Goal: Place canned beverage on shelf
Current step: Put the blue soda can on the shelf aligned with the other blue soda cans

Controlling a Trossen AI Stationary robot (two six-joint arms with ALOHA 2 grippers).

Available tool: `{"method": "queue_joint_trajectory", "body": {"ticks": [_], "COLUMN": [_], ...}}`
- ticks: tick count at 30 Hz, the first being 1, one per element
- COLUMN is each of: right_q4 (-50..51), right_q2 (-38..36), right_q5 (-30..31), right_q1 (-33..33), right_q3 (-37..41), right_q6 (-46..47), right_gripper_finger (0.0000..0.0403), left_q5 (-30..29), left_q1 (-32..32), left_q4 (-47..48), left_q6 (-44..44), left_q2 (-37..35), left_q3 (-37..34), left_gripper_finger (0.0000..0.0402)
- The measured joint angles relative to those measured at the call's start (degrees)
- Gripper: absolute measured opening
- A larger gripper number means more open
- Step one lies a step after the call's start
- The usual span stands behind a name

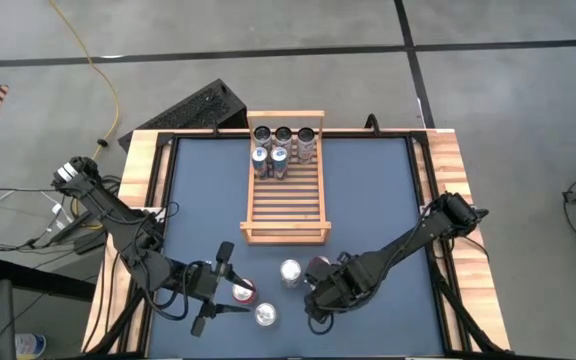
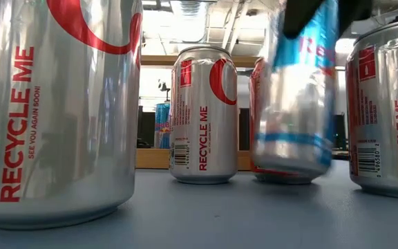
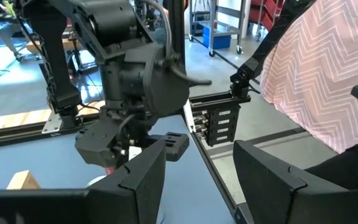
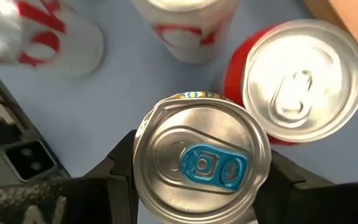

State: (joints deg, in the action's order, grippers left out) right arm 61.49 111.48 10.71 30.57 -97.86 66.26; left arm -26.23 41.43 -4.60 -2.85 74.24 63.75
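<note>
Right tool grips blue-tab can near table's front, shelf well apart; could knock touching red can when lifting; left tool part open, empty.

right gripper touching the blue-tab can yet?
Touching. In the right wrist view the right gripper has a dark finger pressed against each side of the blue-tab can, with no gap. The low view shows that can lifted off the table.
</note>
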Motion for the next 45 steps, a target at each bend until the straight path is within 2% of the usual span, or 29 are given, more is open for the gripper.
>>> {"method": "queue_joint_trajectory", "body": {"ticks": [8, 22, 27, 32, 37, 42, 45], "right_q4": [4.7, 3.1, 1.5, 3.7, 3.9, 2.0, -1.2], "right_q2": [-0.1, 5.3, 5.6, 6.1, 6.2, 6.2, 6.2], "right_q5": [3.0, 3.2, 3.4, 2.8, 3.1, -2.0, -2.3], "right_q1": [-1.1, -1.4, -1.0, -1.0, -1.0, -0.4, -0.2], "right_q3": [-2.4, -2.8, -2.7, -5.8, -7.6, -7.6, -7.6], "right_q6": [1.8, 1.0, -3.8, -12.2, -16.4, -21.3, -20.8], "right_gripper_finger": [0.0199, 0.0199, 0.0209, 0.0219, 0.0221, 0.0222, 0.0222], "left_q5": [-0.1, -0.2, -0.2, -0.1, 0.0, 0.1, 0.1], "left_q1": [0.0, 0.0, 0.0, 0.0, 0.0, 0.0, 0.0], "left_q4": [0.1, 0.9, 1.0, 1.3, 1.5, 3.0, 4.3], "left_q6": [-0.9, -1.4, -1.5, -1.7, -2.0, -3.5, -4.7], "left_q2": [0.0, 0.0, 0.0, 0.0, 0.0, 0.0, 0.0], "left_q3": [0.0, 0.0, 0.0, 0.0, 0.0, 0.0, 0.0], "left_gripper_finger": [0.0178, 0.0178, 0.0178, 0.0178, 0.0178, 0.0178, 0.0178]}}
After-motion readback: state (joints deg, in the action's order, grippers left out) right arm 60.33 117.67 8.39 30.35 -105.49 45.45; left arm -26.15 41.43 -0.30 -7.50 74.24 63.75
